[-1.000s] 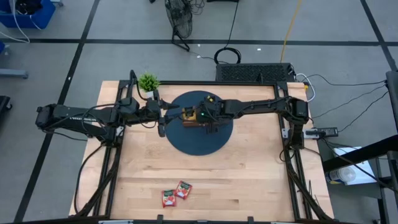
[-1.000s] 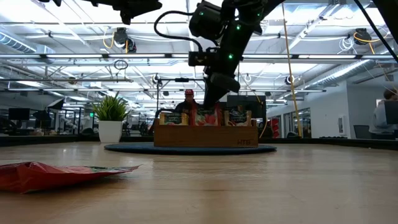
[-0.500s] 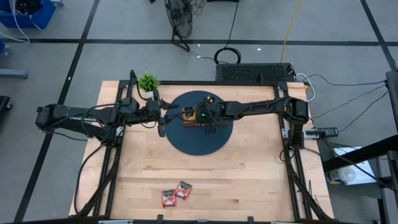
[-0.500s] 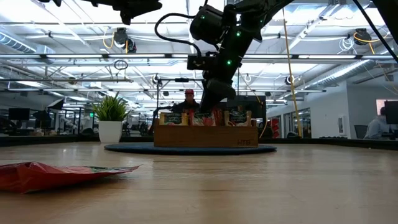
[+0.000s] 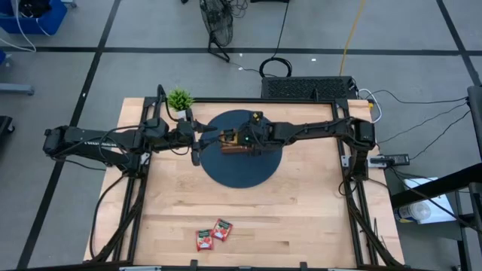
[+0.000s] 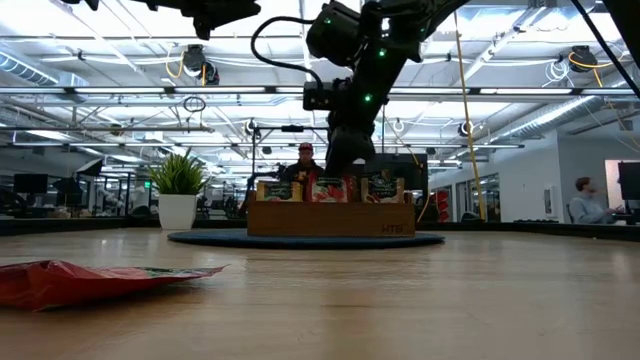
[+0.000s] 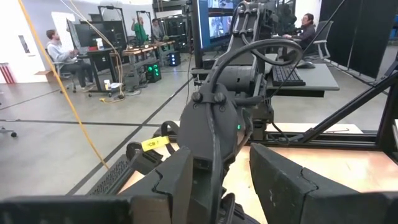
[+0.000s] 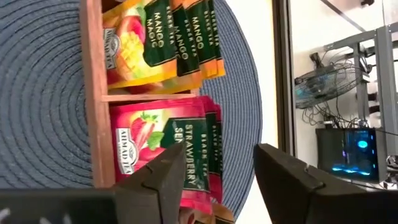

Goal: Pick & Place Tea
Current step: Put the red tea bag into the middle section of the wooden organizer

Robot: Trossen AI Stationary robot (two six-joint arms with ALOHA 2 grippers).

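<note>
A brown wooden tray (image 5: 230, 145) stands on a round dark blue mat (image 5: 241, 169) at the table's far middle. Orange tea sachets (image 8: 168, 43) fill one compartment and red tea sachets (image 8: 161, 149) fill the middle one; in the low view they stand upright (image 6: 330, 188). My right gripper (image 8: 219, 152) hangs open just above the red sachets, slanting down, with nothing between its fingers. Left of the tray, my left gripper (image 5: 197, 141) waits level and open. Two red tea sachets (image 5: 213, 234) lie flat near the table's front edge.
A small potted plant (image 5: 179, 98) stands at the far left beside the mat. In the low view one loose red sachet (image 6: 90, 280) lies close to the camera. People sit at desks in the room beyond the table.
My right gripper has tipped more steeply over the tray's middle compartment and opened. The red sachet that it held now stands in that compartment among the others.
</note>
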